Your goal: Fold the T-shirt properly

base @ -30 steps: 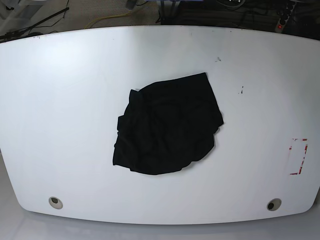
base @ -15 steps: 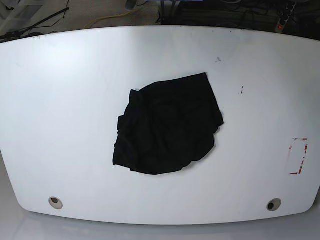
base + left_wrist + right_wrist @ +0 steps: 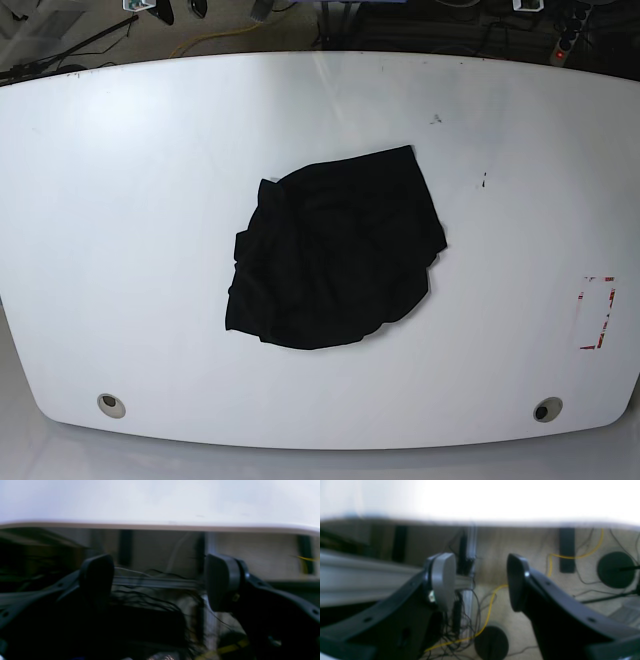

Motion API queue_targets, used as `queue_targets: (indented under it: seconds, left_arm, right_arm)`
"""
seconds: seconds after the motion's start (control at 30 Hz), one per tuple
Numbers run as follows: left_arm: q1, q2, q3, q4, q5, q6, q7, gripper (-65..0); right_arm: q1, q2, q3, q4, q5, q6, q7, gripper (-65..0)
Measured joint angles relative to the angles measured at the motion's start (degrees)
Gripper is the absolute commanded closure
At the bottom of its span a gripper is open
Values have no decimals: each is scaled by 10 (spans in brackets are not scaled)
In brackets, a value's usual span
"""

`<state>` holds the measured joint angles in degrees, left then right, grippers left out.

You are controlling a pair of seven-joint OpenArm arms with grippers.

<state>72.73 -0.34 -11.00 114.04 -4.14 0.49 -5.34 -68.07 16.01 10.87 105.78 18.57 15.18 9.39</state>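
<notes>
The T-shirt (image 3: pixel 335 250) lies as a crumpled black heap in the middle of the white table (image 3: pixel 120 200), and nothing touches it. Neither wrist view shows it. My left gripper (image 3: pixel 157 580) hangs beyond the table's far edge, open, with only floor and cables between its fingers (image 3: pixel 220 580). My right gripper (image 3: pixel 480 580) is open too, also off the far edge and holding nothing. In the base view only the tips show at the top border: the left gripper (image 3: pixel 530 4) on the right side and the right gripper (image 3: pixel 160 8) on the left side.
Two round holes (image 3: pixel 111 404) (image 3: pixel 547 409) sit near the table's front edge. A red tape outline (image 3: pixel 597 312) marks the right side. Beyond the far edge the floor holds a yellow cable (image 3: pixel 490 605), black cables and round black bases (image 3: pixel 491 642).
Both gripper tips have come into the base view at its top border. The T-shirt has not moved.
</notes>
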Motion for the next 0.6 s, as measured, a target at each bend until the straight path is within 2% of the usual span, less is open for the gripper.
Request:
queue_targets:
  seconds: [0.27,0.47,0.6]
  left_arm:
    - [-72,0,3,0,1,-5,-1,-525]
    - [-127,-14,2,-2,3,-3,15,-619]
    - [-172,-19,2,-2,3,-3,62,-622]
  right_arm:
    - [68,0,16,26,27,-2,-11,-312]
    - [130,-8,14,55,32,3,-87,-314]
    - [178,-5,15,58,60,-2,-124,-314]
